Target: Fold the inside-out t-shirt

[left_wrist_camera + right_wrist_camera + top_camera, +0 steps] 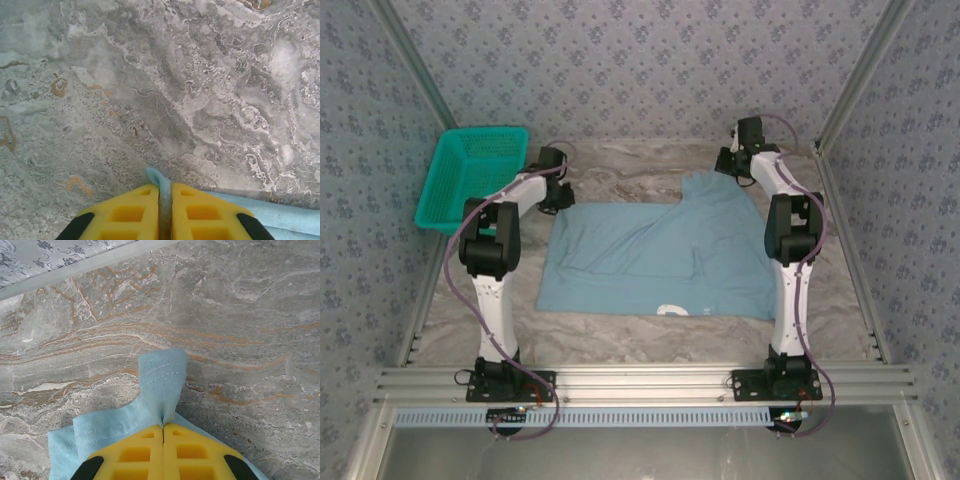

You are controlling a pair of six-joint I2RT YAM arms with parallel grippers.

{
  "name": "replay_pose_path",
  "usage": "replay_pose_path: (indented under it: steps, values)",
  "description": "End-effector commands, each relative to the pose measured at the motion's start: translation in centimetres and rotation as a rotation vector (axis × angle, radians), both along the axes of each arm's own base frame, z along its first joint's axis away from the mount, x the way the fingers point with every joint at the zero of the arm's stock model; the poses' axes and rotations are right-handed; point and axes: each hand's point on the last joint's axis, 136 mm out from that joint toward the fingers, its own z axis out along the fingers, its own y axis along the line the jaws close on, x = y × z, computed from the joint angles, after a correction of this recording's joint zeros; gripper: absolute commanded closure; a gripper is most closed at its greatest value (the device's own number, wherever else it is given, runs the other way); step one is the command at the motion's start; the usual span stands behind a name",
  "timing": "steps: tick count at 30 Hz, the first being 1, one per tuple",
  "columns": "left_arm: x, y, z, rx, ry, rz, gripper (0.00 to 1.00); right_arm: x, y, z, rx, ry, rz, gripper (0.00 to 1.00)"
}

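Grippers: the left gripper [165, 195] and the right gripper [163, 432] are each pressed shut, their yellow fingers [130, 212] almost meeting with only cloth between them.
Left hold: a thin rolled edge of the t-shirt [660, 260] pokes out between the jaws. From above this looks like the shirt's far left corner, toward the left side of the table [620, 160].
Right hold: a small flap of hem or sleeve stands up out of the jaws, near the table's far right corner by the back wall.
Why held so: a pinch at each far corner gives two handles on one edge. I'd guess that is for lifting the edge and carrying it toward the near edge as a fold.
T-shirt: it lies spread and mostly flat across the middle of the table between the two arms, its far right part reaching further back than the left. A white mark [671, 310] shows by its near edge.
Basket: the teal basket [470, 180] sits tilted at the far left corner, just beside the left arm and apart from the shirt.
Stage: no fold made yet, as I judge it; the grips are set.
Risk: the left pinch looks thin, so the cloth may slip out once lifted.
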Motion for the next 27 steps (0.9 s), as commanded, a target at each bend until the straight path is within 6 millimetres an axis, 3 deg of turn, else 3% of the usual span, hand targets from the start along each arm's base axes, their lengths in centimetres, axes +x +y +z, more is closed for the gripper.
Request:
replay_pose_path:
  steps: [1, 4, 7, 13, 16, 20, 24, 27]
  values:
    - [0.7, 0.1, 2.6, 0.0, -0.048, -0.018, 0.93, -0.6, -0.7, 7.3, -0.014, -0.111, 0.026, 1.0]
    - [0.3, 0.1, 5.5, -0.015, -0.113, -0.023, 0.97, -3.1, -1.4, 9.0, -0.033, -0.118, 0.028, 1.0]
    - [-0.9, -0.1, 7.9, -0.05, -0.167, -0.021, 1.0, -6.9, -1.8, 9.9, -0.037, -0.105, 0.015, 1.0]
    - [-6.2, 0.2, 9.6, -0.111, -0.201, -0.002, 1.0, -16.1, -2.5, 9.8, -0.044, -0.045, -0.018, 1.0]
    - [-9.7, 0.5, 9.0, -0.138, -0.188, 0.009, 1.0, -20.8, -3.1, 8.8, -0.046, 0.019, -0.047, 1.0]
    - [-13.8, 0.7, 7.1, -0.168, -0.154, 0.025, 1.0, -26.8, -3.8, 5.7, -0.041, 0.141, -0.112, 1.0]
    - [-16.5, 0.7, 4.9, -0.179, -0.105, 0.028, 1.0, -30.7, -3.8, 3.5, -0.019, 0.223, -0.151, 1.0]
    - [-17.8, 0.6, 4.3, -0.179, -0.084, 0.026, 1.0, -32.3, -4.1, 2.9, -0.031, 0.248, -0.165, 1.0]
